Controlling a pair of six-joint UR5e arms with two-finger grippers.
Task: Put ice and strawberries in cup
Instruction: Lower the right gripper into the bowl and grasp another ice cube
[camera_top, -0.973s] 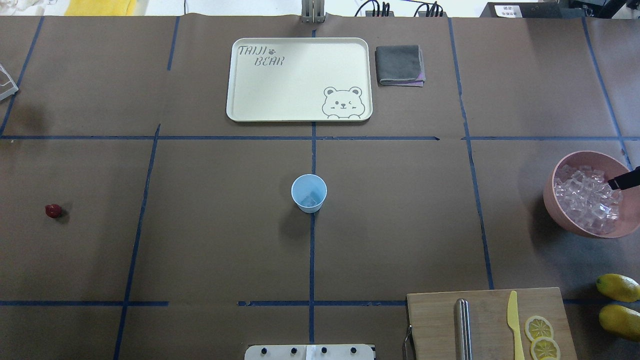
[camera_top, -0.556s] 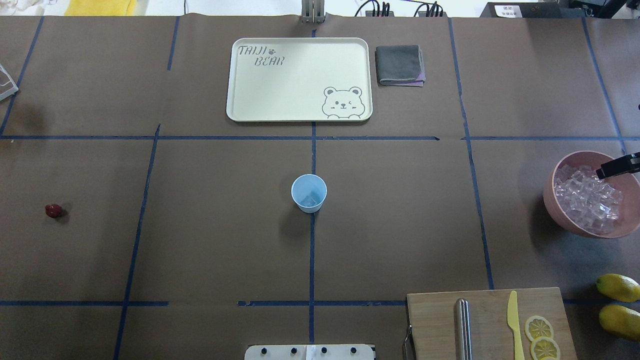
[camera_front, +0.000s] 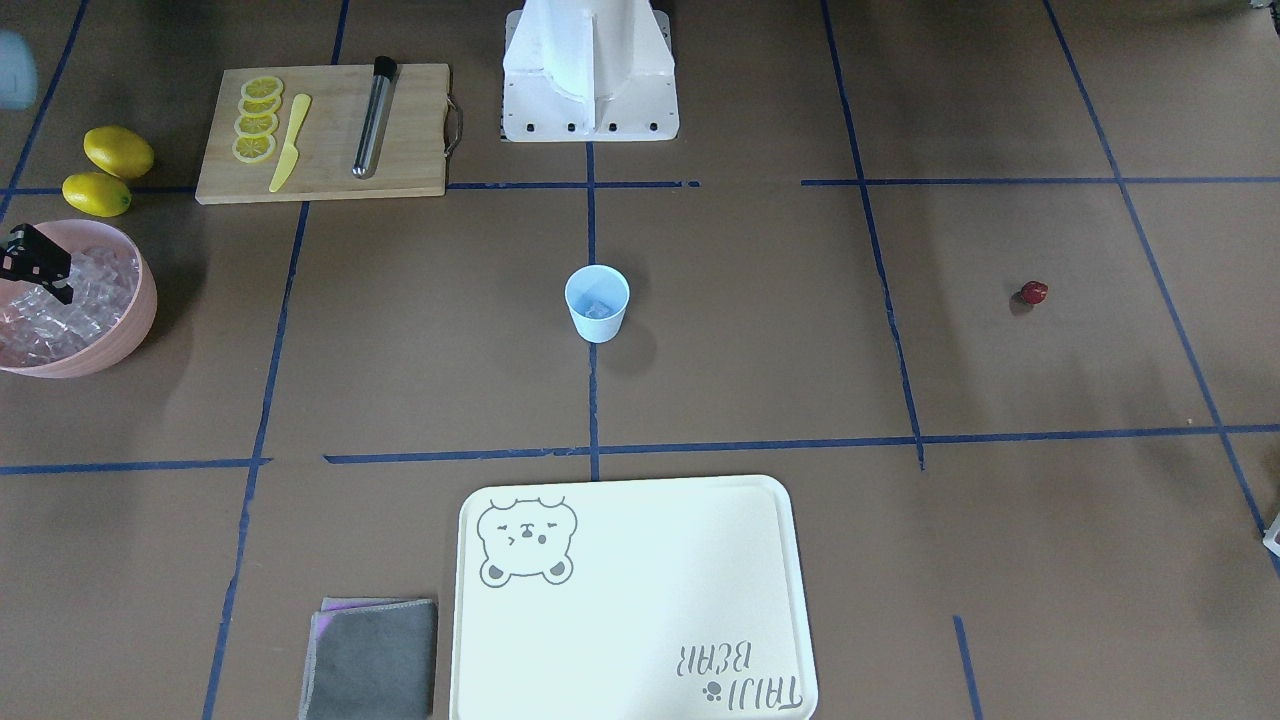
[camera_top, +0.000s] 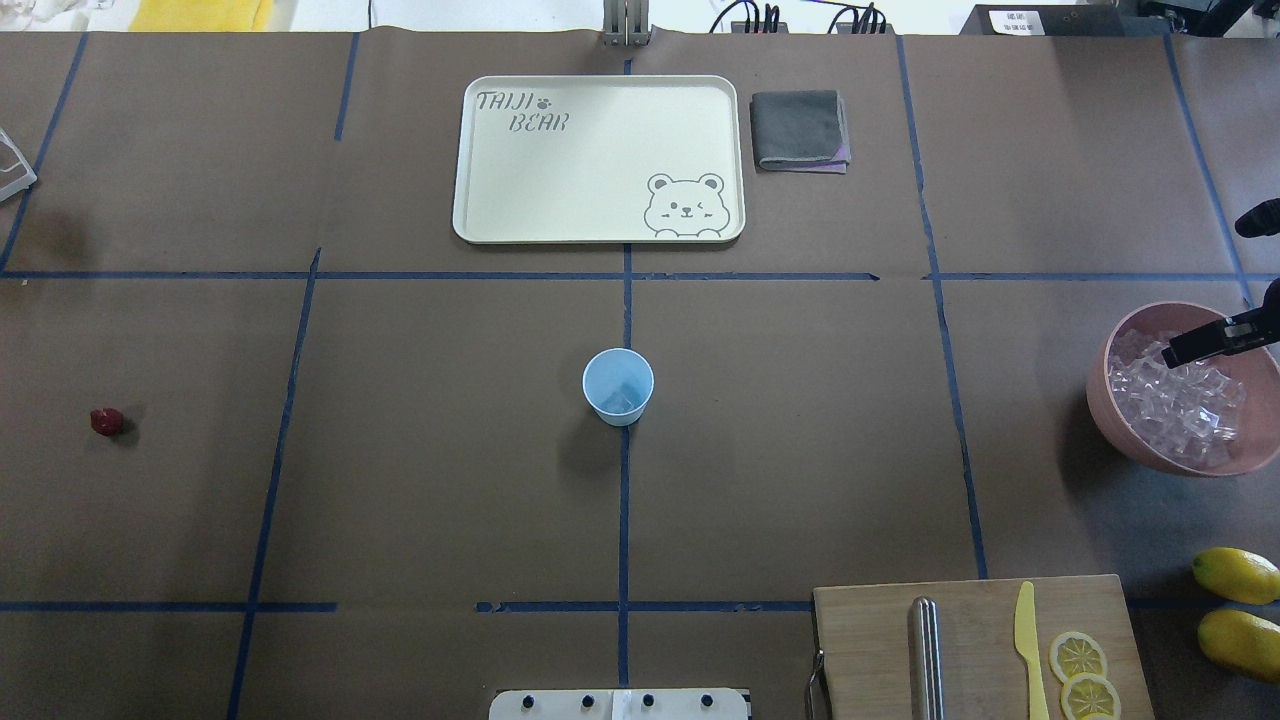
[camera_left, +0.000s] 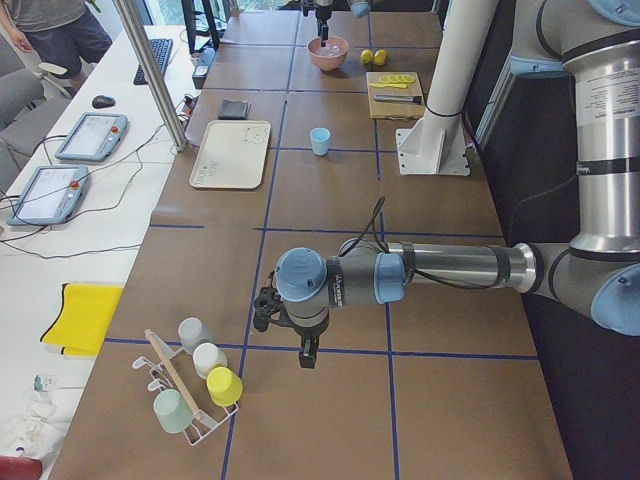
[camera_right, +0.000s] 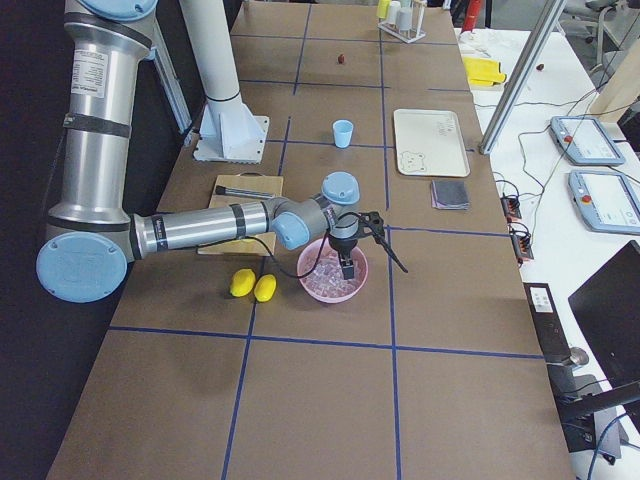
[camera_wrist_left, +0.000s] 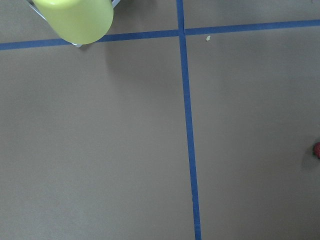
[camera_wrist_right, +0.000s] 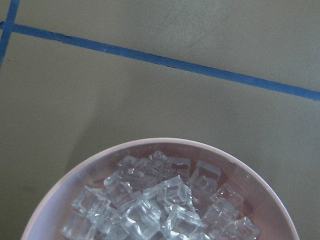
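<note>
1. The right hand (camera_top: 1205, 292) has its fingers spread wide with nothing between them. One finger reaches over the pink bowl (camera_top: 1103, 400). The other juts past the bowl's far rim, above the bare desk (camera_top: 800, 450).
2. The ice (camera_top: 1180, 405) is a heap of clear cubes in the bowl, right under that nearer finger. I cannot tell whether the fingertip touches the cubes.
3. The cup (camera_top: 592, 372) is pale blue and stands upright, well apart from the right hand, out toward the robot's left. At least one clear cube lies in its bottom.
4. The left hand (camera_left: 306, 357) points down over the desk. It shows only from the side, so I cannot tell whether it is spread or pressed together.
5. The strawberry (camera_top: 106, 421) sits alone on the desk, off to one side of the left hand and not beneath it. It is cut off at the edge of the left wrist view.
6. A yellow cup (camera_wrist_left: 77, 17) on a wire rack is near the left hand.
7. Two lemons (camera_top: 1235, 575) and a cutting board (camera_top: 870, 640) lie on the robot's side of the right hand, beyond the bowl.
</note>
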